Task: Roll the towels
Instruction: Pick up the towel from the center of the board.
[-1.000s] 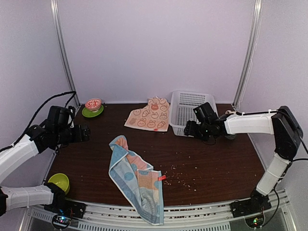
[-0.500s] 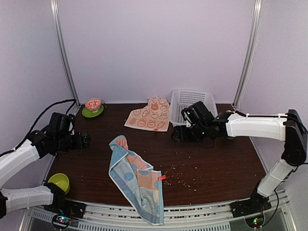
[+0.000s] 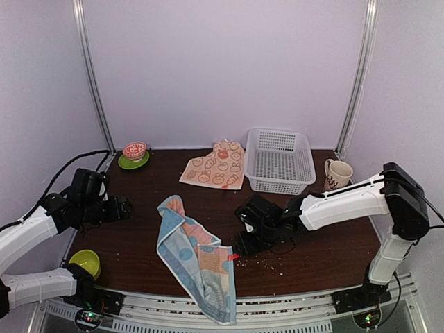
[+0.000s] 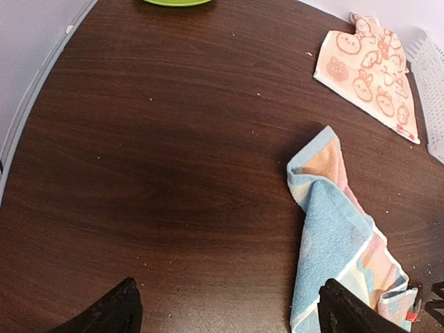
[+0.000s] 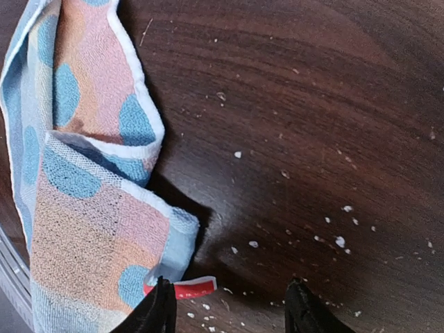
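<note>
the step in hand looks like the reach for the blue towel (image 3: pixel 198 260), which lies crumpled at 6 o'clock on the table (image 3: pixel 316 250), not yet rolled. the right gripper (image 5: pixel 229 313) is low at the towel's 3 o'clock side, fingers apart, just beside the corner with the red tag (image 5: pixel 182 287). the left gripper (image 4: pixel 229 316), also apart, hovers over bare wood at 9 o'clock. the cream towel (image 3: pixel 216 166) lies at 12 o'clock. next, i judge, the right fingers must shift onto that corner and pinch it.

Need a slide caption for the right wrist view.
Open right jaws by the blue-and-peach towel's red tag, on a crumb-strewn dark table.
</note>
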Controlling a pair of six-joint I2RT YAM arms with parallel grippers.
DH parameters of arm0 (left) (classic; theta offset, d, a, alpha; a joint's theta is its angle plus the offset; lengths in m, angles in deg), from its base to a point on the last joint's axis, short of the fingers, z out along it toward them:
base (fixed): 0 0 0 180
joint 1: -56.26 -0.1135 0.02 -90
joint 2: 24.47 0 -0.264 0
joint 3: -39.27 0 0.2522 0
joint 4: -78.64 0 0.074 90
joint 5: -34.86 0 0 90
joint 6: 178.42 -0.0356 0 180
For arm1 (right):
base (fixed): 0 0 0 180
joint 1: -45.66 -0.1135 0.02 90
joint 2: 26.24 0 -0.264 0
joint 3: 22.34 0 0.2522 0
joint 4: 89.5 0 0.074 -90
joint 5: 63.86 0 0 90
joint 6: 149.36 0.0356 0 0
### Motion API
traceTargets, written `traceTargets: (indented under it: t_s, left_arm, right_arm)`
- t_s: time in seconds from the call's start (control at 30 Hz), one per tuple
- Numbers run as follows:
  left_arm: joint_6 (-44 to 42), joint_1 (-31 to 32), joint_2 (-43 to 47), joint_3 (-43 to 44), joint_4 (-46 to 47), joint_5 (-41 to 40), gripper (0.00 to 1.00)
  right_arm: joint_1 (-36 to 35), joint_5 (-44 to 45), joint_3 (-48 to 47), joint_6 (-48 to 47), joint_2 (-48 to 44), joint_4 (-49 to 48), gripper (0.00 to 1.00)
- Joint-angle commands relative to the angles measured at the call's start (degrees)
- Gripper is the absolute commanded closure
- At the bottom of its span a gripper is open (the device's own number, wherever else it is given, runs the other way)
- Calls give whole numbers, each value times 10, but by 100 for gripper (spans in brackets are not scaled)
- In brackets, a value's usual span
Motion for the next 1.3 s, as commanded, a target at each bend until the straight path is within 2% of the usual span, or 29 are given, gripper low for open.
traceTargets:
  t_s: [0.0,0.3,0.5,0.73,0.83,0.97,1.13,1.27]
  left_arm:
    - [3,3,14,0,-1,18,10]
    - [6,3,36,-13,-11,3,9]
    - [3,3,34,-11,-12,0,9]
    - [-4,2,18,-3,-11,-8,9]
    - [-19,3,7,10,-14,-1,10]
    - [-59,8,-37,34,20,62,12]
    - [-81,82,-143,100,55,47,14]
    - [-104,131,-239,169,58,48,15]
  right_arm:
    - [-12,-23,-40,19,29,-29,45]
    - [-20,-7,-63,10,81,3,48]
    - [-21,0,-65,9,99,1,58]
    - [-18,28,-71,-7,96,2,100]
    - [-15,56,-56,-41,47,24,100]
    - [-26,65,-3,-98,-61,79,100]
    - [-71,85,78,-123,-193,149,100]
    - [-99,87,147,-91,-318,167,100]
